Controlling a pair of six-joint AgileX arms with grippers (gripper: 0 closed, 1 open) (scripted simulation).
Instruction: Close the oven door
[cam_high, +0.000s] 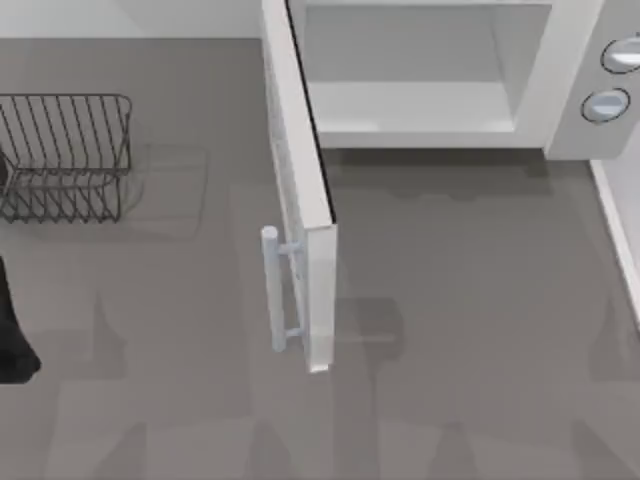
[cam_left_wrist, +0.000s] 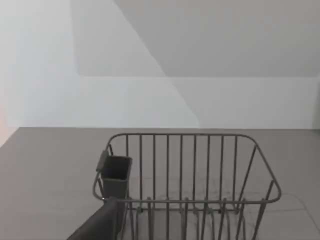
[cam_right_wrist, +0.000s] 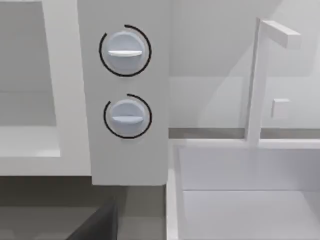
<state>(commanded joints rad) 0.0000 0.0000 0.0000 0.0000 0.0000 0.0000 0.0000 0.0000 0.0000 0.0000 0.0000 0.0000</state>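
Note:
The white oven (cam_high: 570, 60) stands at the back right of the table with its pale cavity (cam_high: 420, 70) exposed. The oven door (cam_high: 300, 190) is swung wide open, pointing out toward the table's front, edge-on from above. Its pale bar handle (cam_high: 272, 290) faces left. Two round silver-blue knobs (cam_high: 606, 104) sit on the front panel, close in the right wrist view (cam_right_wrist: 125, 51). A dark part of my right gripper (cam_right_wrist: 97, 225) hangs in front of that panel. My left arm (cam_high: 15, 340) rests at the left edge, its gripper (cam_left_wrist: 100, 225) pointing at the wire rack.
A dark wire rack (cam_high: 65, 155) stands at the back left, with a small dark cup (cam_left_wrist: 115, 172) clipped to its side. A white basin (cam_right_wrist: 250, 190) with a white faucet (cam_right_wrist: 255, 80) lies right of the oven. Open grey tabletop (cam_high: 470, 300) spreads in front of the oven.

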